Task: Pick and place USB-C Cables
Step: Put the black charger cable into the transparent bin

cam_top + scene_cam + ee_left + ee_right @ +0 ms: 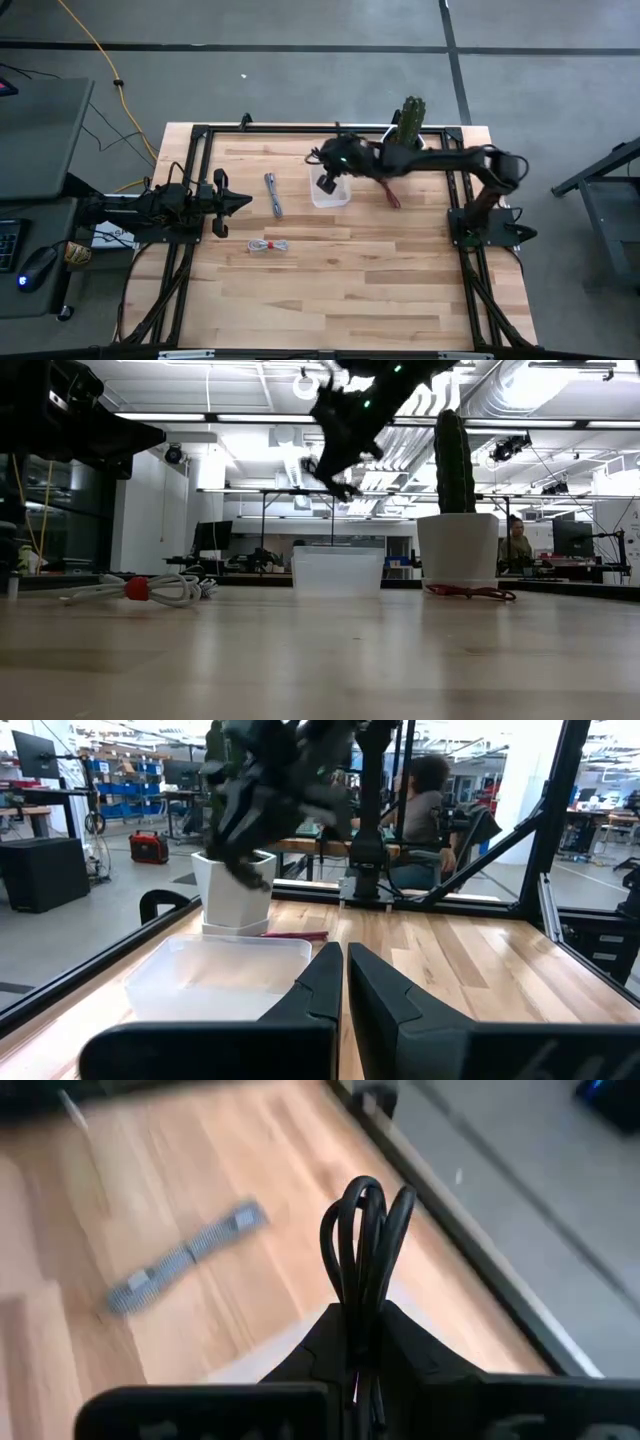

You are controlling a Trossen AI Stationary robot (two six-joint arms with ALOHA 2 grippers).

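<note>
Right wrist view, right tool [362, 1342] clamped on black cable [364, 1245], above clear bin [330, 190], left tool [345, 982] closed

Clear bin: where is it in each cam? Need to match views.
High view: clear bin at upper centre of the table, under the right gripper.
Low view: centre, far across the table, left of the white cactus pot.
Left wrist view: lower left, in front of the pot.
Right wrist view: cannot make it out.
Shared landmark: the white cactus pot.
</note>
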